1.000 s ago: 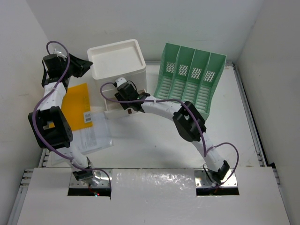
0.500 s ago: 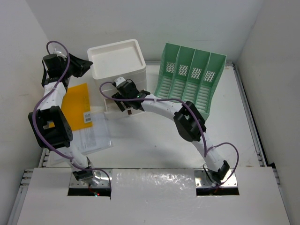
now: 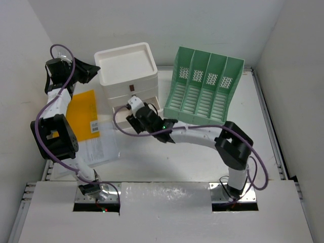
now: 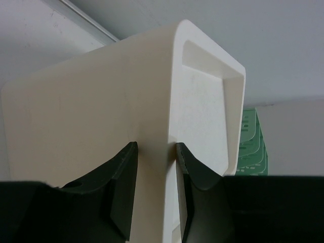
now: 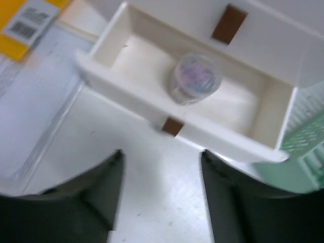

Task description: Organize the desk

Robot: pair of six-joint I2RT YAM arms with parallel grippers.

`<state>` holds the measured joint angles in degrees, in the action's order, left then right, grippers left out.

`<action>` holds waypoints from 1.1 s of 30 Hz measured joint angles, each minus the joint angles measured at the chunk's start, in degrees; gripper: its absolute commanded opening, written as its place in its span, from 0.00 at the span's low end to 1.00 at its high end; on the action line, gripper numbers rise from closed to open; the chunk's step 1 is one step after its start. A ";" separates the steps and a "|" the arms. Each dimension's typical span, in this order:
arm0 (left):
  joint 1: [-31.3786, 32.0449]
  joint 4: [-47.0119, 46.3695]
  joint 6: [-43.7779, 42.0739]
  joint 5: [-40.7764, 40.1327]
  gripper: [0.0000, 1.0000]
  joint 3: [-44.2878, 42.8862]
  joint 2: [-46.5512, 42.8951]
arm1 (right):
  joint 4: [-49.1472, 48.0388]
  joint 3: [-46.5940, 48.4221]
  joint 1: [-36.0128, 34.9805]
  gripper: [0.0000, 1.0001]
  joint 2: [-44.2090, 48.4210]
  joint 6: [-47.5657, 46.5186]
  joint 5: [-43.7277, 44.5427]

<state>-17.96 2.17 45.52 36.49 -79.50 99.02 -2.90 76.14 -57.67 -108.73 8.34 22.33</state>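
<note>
The desk (image 3: 172, 162) is a white tabletop with metal rails. At its back stands a white three-drawer box (image 3: 126, 68). My left gripper (image 3: 93, 71) is shut on the box's top left corner; in the left wrist view both fingers (image 4: 124, 167) press on that corner of the box (image 4: 91, 111). The lowest drawer (image 5: 152, 109) is pulled out, with a small clear round container (image 5: 195, 78) lying inside. My right gripper (image 5: 161, 154) hovers open just in front of the drawer's brown handle tab (image 5: 172, 126), holding nothing, and in the top view the right gripper (image 3: 132, 117) sits at the drawer front.
A green slotted file rack (image 3: 205, 88) stands right of the box. A yellow envelope (image 3: 83, 111) and a clear plastic sleeve with papers (image 3: 101, 147) lie on the left. The right arm's elbow (image 3: 233, 144) rises at the right front.
My right arm has drawn back from over the open drawer toward the near side, its elbow swinging right. The left arm and the box have not moved.
</note>
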 measured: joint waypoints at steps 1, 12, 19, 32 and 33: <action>-0.04 -0.02 0.00 0.09 0.12 0.00 0.04 | -3.21 -4.20 -1.16 0.47 2.12 1.25 0.17; -0.15 -0.04 -0.02 0.61 0.12 -0.39 0.42 | -21.16 -17.59 1.92 0.00 -5.75 13.94 -0.90; -0.15 0.17 -0.26 0.79 0.11 -0.96 0.90 | -27.08 -11.85 8.22 0.00 -12.02 17.42 -2.91; -0.15 -0.94 -0.50 1.51 0.07 -2.23 2.56 | -34.40 -2.19 8.09 0.00 -21.05 15.26 -4.26; -0.15 -1.14 -0.50 1.55 0.07 -2.25 2.64 | -35.06 -1.55 8.11 0.00 -21.53 14.86 -4.09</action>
<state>-18.11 1.04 45.01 38.04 -81.76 101.67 -37.95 74.59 -49.56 -130.26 23.20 18.24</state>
